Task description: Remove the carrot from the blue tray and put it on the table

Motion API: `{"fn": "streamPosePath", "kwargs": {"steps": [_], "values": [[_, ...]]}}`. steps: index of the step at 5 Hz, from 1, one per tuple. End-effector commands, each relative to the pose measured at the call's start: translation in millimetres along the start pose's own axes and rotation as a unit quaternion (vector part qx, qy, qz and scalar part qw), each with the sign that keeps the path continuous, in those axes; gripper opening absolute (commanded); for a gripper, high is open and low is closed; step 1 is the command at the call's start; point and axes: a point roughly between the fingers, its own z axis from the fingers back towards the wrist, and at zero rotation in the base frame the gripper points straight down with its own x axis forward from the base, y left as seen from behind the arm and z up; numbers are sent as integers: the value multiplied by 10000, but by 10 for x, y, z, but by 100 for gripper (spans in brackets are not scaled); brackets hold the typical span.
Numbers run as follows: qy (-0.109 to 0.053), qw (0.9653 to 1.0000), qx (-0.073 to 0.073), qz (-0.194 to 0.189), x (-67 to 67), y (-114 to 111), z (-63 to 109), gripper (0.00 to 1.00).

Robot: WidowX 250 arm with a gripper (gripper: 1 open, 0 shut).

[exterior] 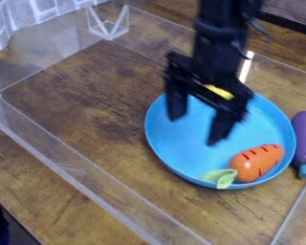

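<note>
The orange carrot [258, 161] lies in the near right part of the round blue tray [168, 144], its light green leaves [222, 177] pointing toward the front rim. My black gripper [199, 121] hangs over the middle of the tray, pointing down, its two fingers wide apart and open with nothing between them. It stands up and to the left of the carrot, not touching it. The dark wood-grain table [79, 105] carries the tray.
A yellow lemon [220, 93] sits at the tray's far rim, mostly hidden behind the gripper. A purple eggplant [304, 142] lies on the table just right of the tray. Clear acrylic walls [41, 153] ring the tabletop.
</note>
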Motion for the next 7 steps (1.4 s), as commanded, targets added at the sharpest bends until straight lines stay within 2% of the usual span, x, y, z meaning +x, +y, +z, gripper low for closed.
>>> {"fn": "streamPosePath", "kwargs": {"steps": [1,2,3,4,6,7], "values": [[-419,9985,92,-340,236,-185,94,100],[-663,9974,138,-263,376,-207,91,100],[-912,9954,157,-266,450,-188,80,100],[-1034,9942,129,-251,480,-180,53,100],[-1321,9908,-14,-293,535,-169,-73,100],[-1514,9881,-19,-286,528,-155,-38,100]]}}
